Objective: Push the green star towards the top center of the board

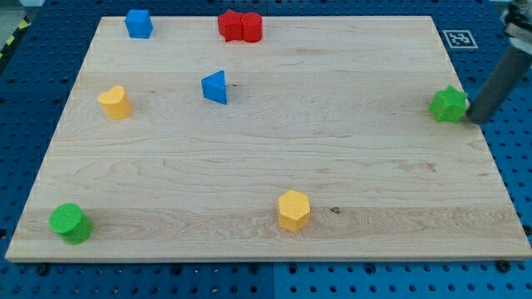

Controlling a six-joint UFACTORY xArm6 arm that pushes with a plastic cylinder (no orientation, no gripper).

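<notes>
Your board (274, 174) is lying mostly bare; the green star (449, 105) is sitting at its right edge, well apart from top center, so nearly the whole push is remaining. My tip (478, 119), a plain rod holding nothing, is sitting just right of the star.

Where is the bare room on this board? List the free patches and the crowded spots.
Free: the wide middle between the blue triangle, the yellow hexagon and the green star; also the top right. Crowded: the top left, with the blue cube, red block and yellow heart. My tip sits beside the star's right.
</notes>
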